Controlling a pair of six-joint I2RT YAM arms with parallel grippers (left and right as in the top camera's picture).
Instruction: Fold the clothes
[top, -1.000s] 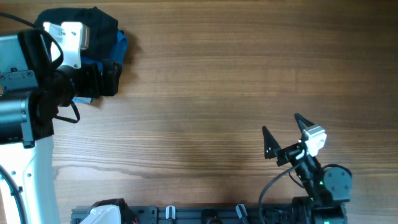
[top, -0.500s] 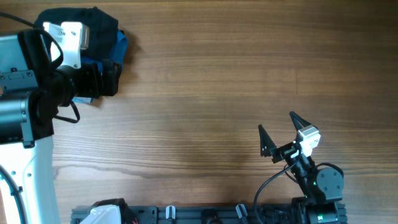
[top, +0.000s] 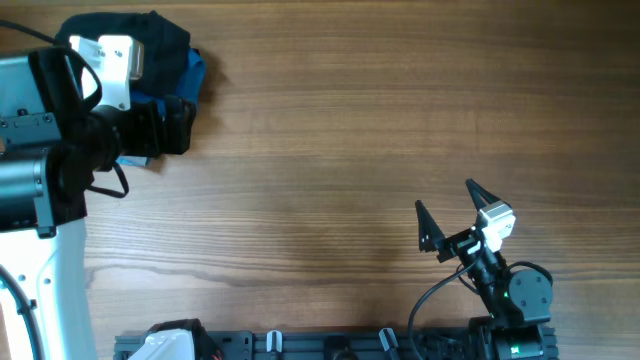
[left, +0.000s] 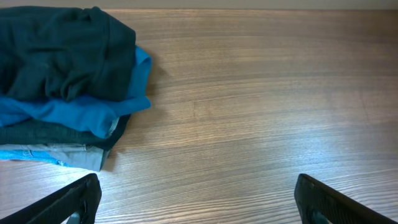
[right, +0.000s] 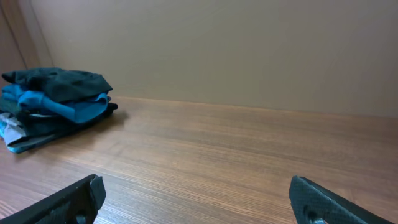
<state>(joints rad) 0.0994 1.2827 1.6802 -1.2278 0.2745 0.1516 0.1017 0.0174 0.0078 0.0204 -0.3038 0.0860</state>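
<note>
The black polo shirt (left: 56, 50) is taken to be the dark garment crumpled on top of a small pile (top: 170, 50) at the far left corner of the desk (top: 350, 120). No collar or logo can be made out, and a second dark layer is seen lower down, so this reading is held loosely. A blue garment (left: 93, 109) is tucked directly beneath it, with grey and pale-blue cloth (left: 56, 155) at the bottom. The left fingers (left: 71, 200) are spread wide and empty, held near the pile, which lies ahead of them and off to one side. The right fingers (top: 432, 228) are likewise spread wide and empty, well apart from the pile near the front right of the desk. The chief risk is judged to be a grasp that takes more than one layer: the dark and blue fabrics are bunched together, so the blue garment could be dragged out with the shirt. A push instead of a lift could also shove the pile toward the far edge, which is seen close behind it against the wall (right: 217, 50). Part of the pile is hidden under the left arm in the overhead view, so its full outline cannot be told. Broad open wood is available across the middle and right of the desk for spreading the shirt, bounded at the front by a dark rail (top: 300, 345).
</note>
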